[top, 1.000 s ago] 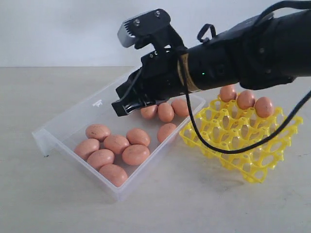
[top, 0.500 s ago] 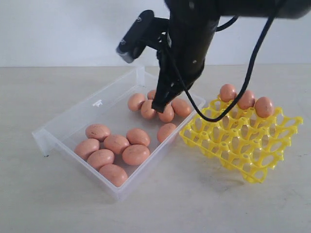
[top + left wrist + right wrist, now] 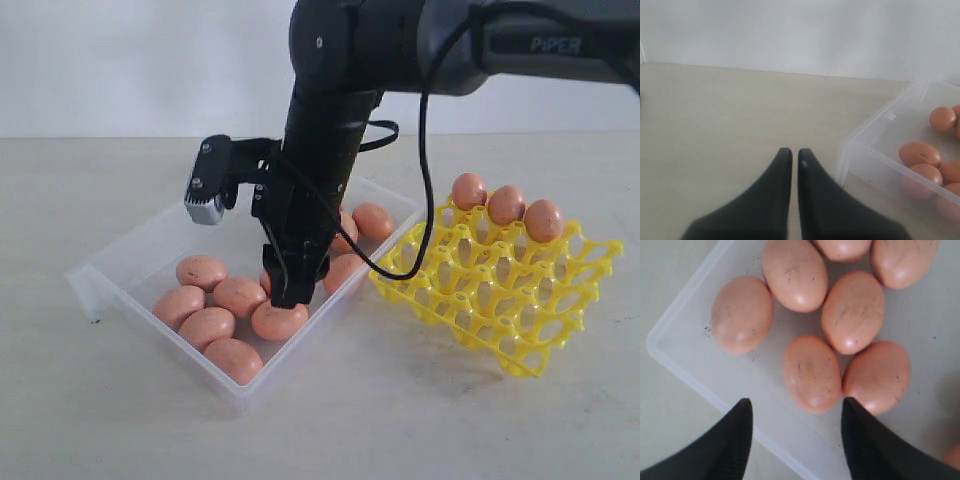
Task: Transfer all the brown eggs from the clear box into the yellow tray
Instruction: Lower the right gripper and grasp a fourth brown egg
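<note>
My right gripper point(image 3: 286, 297) points straight down into the clear box point(image 3: 160, 240), open, just above a brown egg point(image 3: 278, 322) in the near group. In the right wrist view the gripper point(image 3: 796, 402) holds nothing; one egg point(image 3: 812, 372) lies just ahead of the gap, touching a second egg point(image 3: 878, 375) next to one fingertip point(image 3: 849, 405). Several more eggs lie in the box point(image 3: 767, 392). The yellow tray point(image 3: 500, 300) stands tilted to the right of the box, with three eggs point(image 3: 506, 204) in its far row. My left gripper point(image 3: 795, 152) is shut and empty over the table, beside the box's end wall point(image 3: 860, 152).
The right arm point(image 3: 330, 120) and its black cable point(image 3: 425, 190) hang over the box's far half and hide some eggs there. The tray's near cells point(image 3: 520, 340) hold nothing. Bare tabletop point(image 3: 380, 420) lies in front of the box and tray.
The right arm has swung from the box's far side toward its near end and come down. Its gripper now points straight down over the near group of eggs.
</note>
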